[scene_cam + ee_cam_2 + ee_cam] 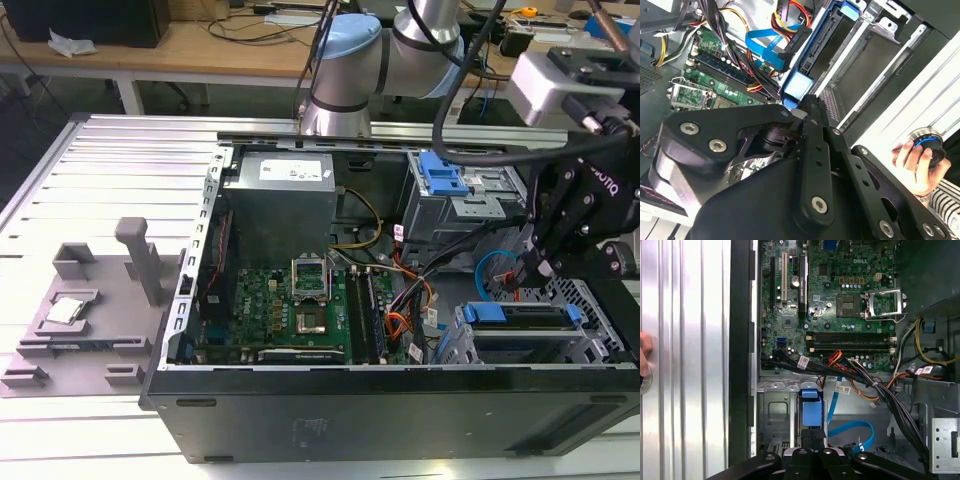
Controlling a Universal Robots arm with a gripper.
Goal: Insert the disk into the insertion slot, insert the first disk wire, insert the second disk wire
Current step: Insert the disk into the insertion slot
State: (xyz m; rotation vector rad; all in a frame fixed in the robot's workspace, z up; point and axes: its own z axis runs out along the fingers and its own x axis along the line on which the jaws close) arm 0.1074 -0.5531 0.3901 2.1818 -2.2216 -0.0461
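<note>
Disk [525,324]: likely stiff, fairly heavy, shock-sensitive; hold by blue frame edges.
Gripper [813,431]: fingers closed, tips at frame.

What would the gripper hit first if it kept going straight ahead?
Probably the disk, whose blue frame sits directly ahead of the gripper in the first wrist view; how near is unclear.
</note>
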